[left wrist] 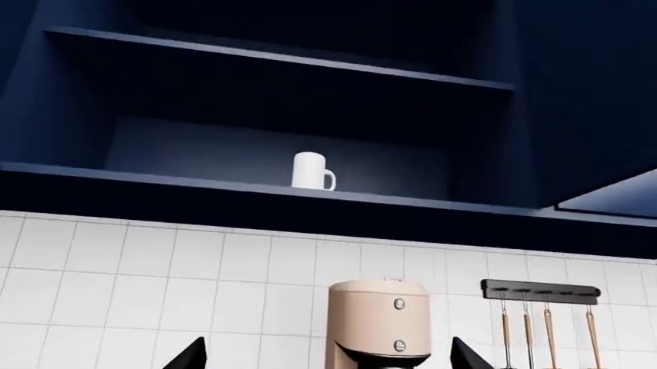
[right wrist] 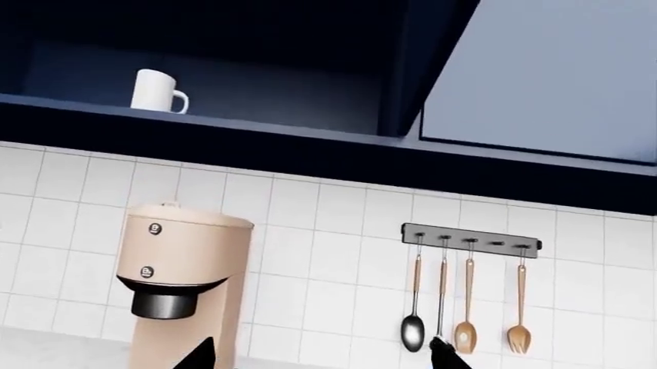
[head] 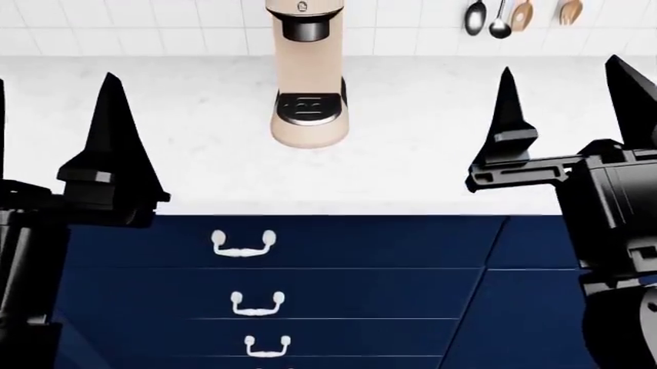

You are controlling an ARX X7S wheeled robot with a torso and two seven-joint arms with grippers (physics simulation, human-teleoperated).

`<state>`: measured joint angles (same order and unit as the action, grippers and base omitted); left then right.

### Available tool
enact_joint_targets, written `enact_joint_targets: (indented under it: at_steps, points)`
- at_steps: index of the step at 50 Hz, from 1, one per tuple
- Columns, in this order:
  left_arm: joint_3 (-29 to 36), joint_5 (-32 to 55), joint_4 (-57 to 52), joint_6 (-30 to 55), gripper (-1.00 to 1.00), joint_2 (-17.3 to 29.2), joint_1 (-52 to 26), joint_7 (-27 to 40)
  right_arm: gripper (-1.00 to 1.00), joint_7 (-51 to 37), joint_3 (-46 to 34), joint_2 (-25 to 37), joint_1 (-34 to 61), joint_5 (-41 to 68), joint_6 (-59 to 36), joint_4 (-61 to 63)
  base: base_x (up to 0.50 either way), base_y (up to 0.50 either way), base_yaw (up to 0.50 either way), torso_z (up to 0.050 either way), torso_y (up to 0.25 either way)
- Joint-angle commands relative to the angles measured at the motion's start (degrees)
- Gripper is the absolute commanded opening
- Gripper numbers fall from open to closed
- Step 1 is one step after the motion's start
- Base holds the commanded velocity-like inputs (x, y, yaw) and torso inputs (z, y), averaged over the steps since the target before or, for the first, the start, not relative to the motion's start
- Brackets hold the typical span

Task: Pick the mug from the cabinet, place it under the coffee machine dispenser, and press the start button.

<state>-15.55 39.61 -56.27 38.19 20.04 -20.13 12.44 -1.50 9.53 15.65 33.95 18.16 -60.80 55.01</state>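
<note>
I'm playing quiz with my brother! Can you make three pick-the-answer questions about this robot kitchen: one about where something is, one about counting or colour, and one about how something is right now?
1. Where is the mug?
A. On the open cabinet shelf above the coffee machine
B. Under the machine's dispenser
C. In a drawer

2. How many utensils hang on the wall rack?
A. Two
B. Four
C. Six

3. How are the two end effectors right now?
A. Both open, holding nothing
B. The left one holds the mug
C. The right one holds a spoon

Answers:
1. A: the white mug stands on the dark shelf, higher than the beige coffee machine.
2. B: four utensils hang from the wall rack.
3. A: in the head view the left end effector and the right end effector show spread fingers with nothing between them.
</note>
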Motion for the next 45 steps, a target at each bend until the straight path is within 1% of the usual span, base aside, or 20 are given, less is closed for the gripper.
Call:
enact_joint_targets:
  at_steps: [1, 20, 23, 45]
  points:
    - [-0.89, 1.98, -1.50, -0.25, 1.00, 0.80, -0.55, 1.49, 1.00, -0.53, 0.40, 0.22, 1.59, 1.37, -1.90, 1.59, 0.00, 0.00, 0.00, 0.043, 0.107]
    - [-0.79, 4.17, -2.32, -1.40, 1.00, 2.77, -0.92, 3.46, 1.00, -1.88, 0.73, 0.11, 2.13, 2.90, -2.54, 2.03, 0.00, 0.02, 0.00, 0.043, 0.107]
    - [-0.91, 5.24, -2.17, -1.41, 1.00, 2.86, -0.78, 3.96, 1.00, -2.21, 0.98, 0.14, 2.23, 3.15, -2.94, 2.21, 0.00, 0.45, 0.00, 0.043, 0.107]
    - [0.54, 4.50, -1.93, -3.57, 1.00, 4.04, 0.40, 5.99, 1.00, -3.55, 0.45, 0.72, 2.02, 4.20, -2.19, 2.50, 0.00, 0.50, 0.00, 0.000, 0.000]
